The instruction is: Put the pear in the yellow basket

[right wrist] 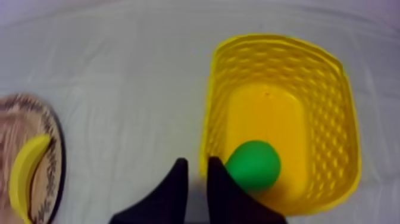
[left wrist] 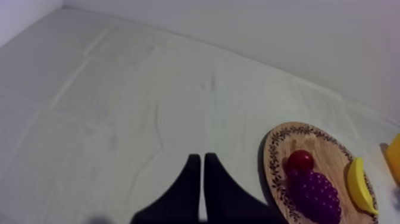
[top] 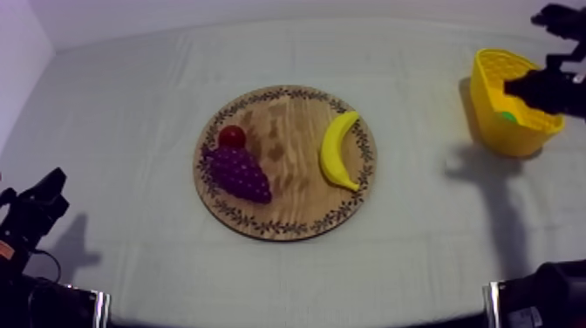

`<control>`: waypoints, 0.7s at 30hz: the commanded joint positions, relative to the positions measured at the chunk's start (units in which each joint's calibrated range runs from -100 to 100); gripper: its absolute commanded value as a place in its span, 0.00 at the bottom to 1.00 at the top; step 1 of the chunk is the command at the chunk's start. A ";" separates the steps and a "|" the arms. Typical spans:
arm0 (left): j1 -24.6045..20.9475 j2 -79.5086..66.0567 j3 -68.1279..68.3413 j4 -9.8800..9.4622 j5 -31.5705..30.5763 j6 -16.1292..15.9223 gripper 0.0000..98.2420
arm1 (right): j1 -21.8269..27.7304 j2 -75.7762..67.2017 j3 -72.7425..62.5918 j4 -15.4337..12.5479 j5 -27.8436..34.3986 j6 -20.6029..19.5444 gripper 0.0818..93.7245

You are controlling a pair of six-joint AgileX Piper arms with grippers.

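Pear [right wrist: 255, 165] lies on the floor of the yellow basket [right wrist: 333, 119], toward the bench's [top: 419, 262] far right. The right gripper [right wrist: 195, 162] hangs over the basket's rim, fingers slightly apart, empty. The left gripper [left wrist: 199, 156] is closed above the creased grey-white cloth [left wrist: 119, 107]. The wooden board [top: 296, 187] sits mid-bench, and a pale wall [left wrist: 268, 24] stands behind.

board [top: 296, 185]: brown wood grain is seen, ringed at the rim by a dark leafy pattern
banana [top: 338, 150]: coloured yellow
bunch of grapes [top: 237, 173]: coloured purple
small red fruit [top: 232, 136]: coloured red
pear [right wrist: 253, 165]: coloured bright green
basket [right wrist: 333, 119]: yellow, its walls marked with a woven lattice
bench cloth [top: 131, 105]: plain grey-white
fingers [left wrist: 186, 193]: black
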 commanded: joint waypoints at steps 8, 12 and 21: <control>0.01 0.00 0.02 -0.02 0.01 0.01 0.00 | -2.25 -25.51 21.15 1.79 -0.40 1.32 0.04; 0.01 0.00 0.02 -0.02 0.01 0.03 0.00 | -2.24 -32.80 26.21 1.99 1.09 2.29 0.01; 0.01 0.00 0.02 -0.02 0.01 0.01 0.00 | -3.35 -48.26 29.01 3.59 13.37 0.19 0.00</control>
